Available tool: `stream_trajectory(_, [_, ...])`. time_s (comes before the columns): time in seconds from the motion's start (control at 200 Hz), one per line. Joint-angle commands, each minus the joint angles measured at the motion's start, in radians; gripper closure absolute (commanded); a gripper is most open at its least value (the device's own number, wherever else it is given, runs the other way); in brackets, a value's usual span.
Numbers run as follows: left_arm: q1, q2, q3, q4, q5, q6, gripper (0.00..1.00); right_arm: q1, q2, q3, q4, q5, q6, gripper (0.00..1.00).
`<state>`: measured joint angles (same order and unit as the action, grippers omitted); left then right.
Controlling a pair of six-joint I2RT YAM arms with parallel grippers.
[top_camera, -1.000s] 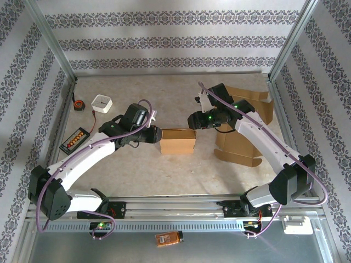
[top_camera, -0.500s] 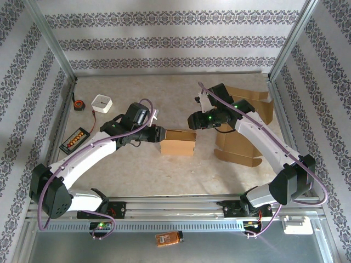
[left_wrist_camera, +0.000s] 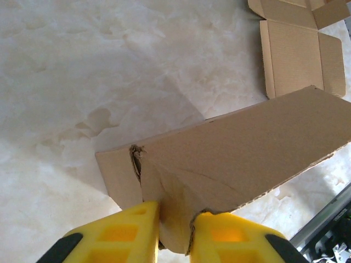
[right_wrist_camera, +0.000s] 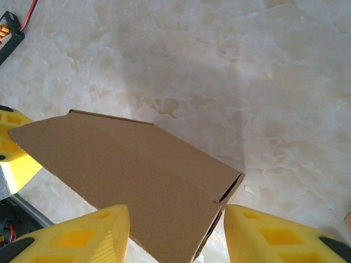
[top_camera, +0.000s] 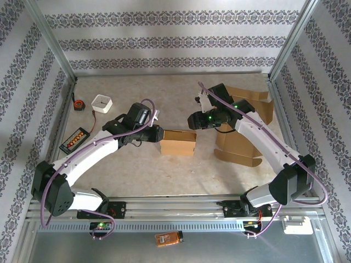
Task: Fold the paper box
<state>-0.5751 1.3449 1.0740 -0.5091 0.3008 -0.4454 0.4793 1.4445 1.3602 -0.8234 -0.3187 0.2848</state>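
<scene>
The brown paper box (top_camera: 178,141) stands open at the top in the middle of the table, long side across. My left gripper (top_camera: 156,134) is at its left end. In the left wrist view the yellow fingers (left_wrist_camera: 126,233) are shut on a crumpled end flap of the box (left_wrist_camera: 247,148). My right gripper (top_camera: 193,121) hangs over the box's right end. In the right wrist view its fingers (right_wrist_camera: 274,235) stand half open, one on each side of the box's end corner (right_wrist_camera: 131,175), where a narrow slit shows between the panels.
Flat unfolded cardboard blanks (top_camera: 241,145) lie at the right, more (top_camera: 249,98) by the right post, one also in the left wrist view (left_wrist_camera: 299,55). At the left are a white square block (top_camera: 102,103), a tape measure (top_camera: 78,104) and a black tray (top_camera: 74,140).
My left gripper has pushed slightly in against the box's left end and tightened on the flap. The box and the right arm have stayed in place.
</scene>
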Motion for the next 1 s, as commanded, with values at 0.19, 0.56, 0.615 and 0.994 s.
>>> stream_trajectory(0.19, [-0.011,-0.002,0.018,-0.041,-0.049,-0.01,0.87,-0.006,-0.006,0.003,-0.02,0.0,-0.008,0.5])
stream_trajectory(0.56, [-0.011,-0.006,-0.029,-0.071,-0.122,-0.036,0.93,-0.007,-0.004,0.014,-0.024,-0.007,-0.006,0.5])
stream_trajectory(0.615, [-0.013,-0.003,-0.032,-0.067,-0.114,-0.043,0.94,-0.007,-0.004,0.014,-0.026,-0.008,-0.006,0.5])
stream_trajectory(0.994, [-0.137,0.074,0.025,-0.18,-0.283,0.024,0.96,-0.007,-0.012,0.01,-0.026,-0.013,-0.008,0.5])
